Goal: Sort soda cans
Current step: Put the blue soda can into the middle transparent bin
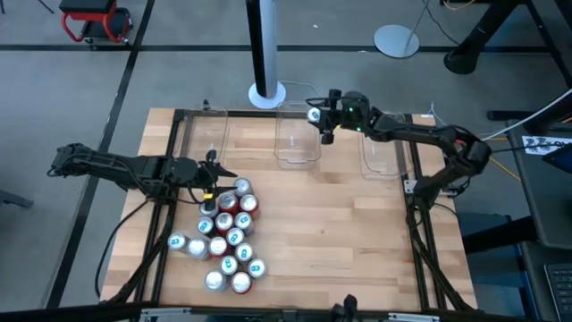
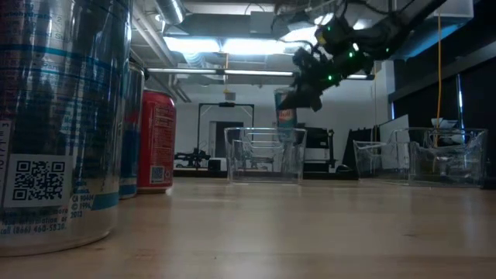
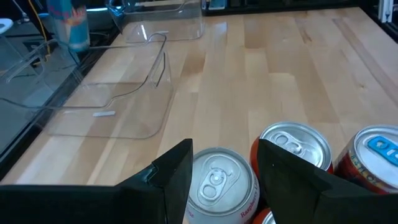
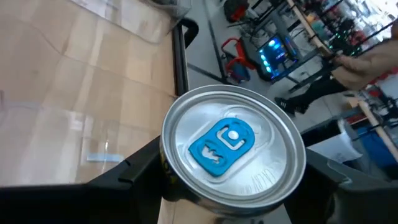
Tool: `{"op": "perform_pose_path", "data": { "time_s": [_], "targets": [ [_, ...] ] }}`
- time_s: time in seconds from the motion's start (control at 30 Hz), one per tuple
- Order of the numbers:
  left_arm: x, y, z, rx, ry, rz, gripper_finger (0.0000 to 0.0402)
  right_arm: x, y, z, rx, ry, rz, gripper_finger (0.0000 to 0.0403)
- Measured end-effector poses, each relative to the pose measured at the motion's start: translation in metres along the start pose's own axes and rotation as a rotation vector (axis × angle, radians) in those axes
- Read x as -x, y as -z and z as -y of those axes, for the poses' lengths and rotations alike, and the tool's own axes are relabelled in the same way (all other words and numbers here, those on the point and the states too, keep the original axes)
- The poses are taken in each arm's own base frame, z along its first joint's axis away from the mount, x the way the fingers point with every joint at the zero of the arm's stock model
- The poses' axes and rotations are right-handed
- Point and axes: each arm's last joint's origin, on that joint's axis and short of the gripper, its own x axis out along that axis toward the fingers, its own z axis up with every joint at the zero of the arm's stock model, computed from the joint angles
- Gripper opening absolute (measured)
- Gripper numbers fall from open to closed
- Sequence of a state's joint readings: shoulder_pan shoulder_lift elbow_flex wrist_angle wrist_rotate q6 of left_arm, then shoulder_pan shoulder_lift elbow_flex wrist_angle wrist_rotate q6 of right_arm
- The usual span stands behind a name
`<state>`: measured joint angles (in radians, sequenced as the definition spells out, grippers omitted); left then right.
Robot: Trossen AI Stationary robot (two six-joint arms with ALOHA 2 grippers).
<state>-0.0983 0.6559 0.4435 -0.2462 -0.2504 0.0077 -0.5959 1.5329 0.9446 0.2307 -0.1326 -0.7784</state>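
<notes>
Clearly the right gripper (image 1: 315, 114) holds a can (image 4: 233, 149), its dark fingers pressed against both sides of the body; the right wrist view shows the silver top with a blue tab. From above, this gripper hangs over the middle clear bin (image 1: 297, 139) at the far edge of the bench (image 1: 357, 233), and the low view adds what the overhead cannot: the held can is well up in the air above that bin's rim, not resting in it.

The left gripper (image 1: 211, 182) sits at the far end of the cluster of cans (image 1: 228, 237) on the bench's left side. Its wrist view shows the fingers partly open, hovering above a silver-topped red can (image 3: 217, 186), so it is over the can but not gripping it. Another red can (image 3: 297, 146) stands just beside it. That view also shows the left clear bin (image 3: 118, 93) beyond the fingers. The low view shows a silver-and-blue can (image 2: 54, 124) up close and a red can (image 2: 156, 141) behind it.
</notes>
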Motion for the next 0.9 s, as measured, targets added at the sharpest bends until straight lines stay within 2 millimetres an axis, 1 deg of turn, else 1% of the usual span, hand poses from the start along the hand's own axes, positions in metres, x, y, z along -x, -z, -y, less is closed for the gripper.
{"op": "perform_pose_path", "data": {
  "time_s": [0.17,0.47,0.63,0.8,0.9],
  "targets": [
    [0.0,0.0,0.0,-0.001,-0.001,-0.003,0.017,-0.013,0.011,0.002,-0.031,0.023,0.023,0.0247],
    [0.0,0.001,0.0,-0.001,-0.001,-0.005,0.017,-0.033,0.036,-0.005,-0.085,0.012,-0.031,0.0247],
    [0.0,0.0,0.0,-0.006,-0.001,-0.005,0.017,-0.044,0.042,-0.008,-0.11,0.042,-0.013,0.0247],
    [0.0,0.001,0.0,-0.003,-0.001,-0.005,0.017,-0.052,0.052,-0.015,-0.135,0.04,-0.064,0.0247],
    [0.0,0.001,0.0,-0.004,-0.001,-0.005,0.017,-0.054,0.056,-0.015,-0.138,0.051,-0.074,0.0247]
  ]
}}
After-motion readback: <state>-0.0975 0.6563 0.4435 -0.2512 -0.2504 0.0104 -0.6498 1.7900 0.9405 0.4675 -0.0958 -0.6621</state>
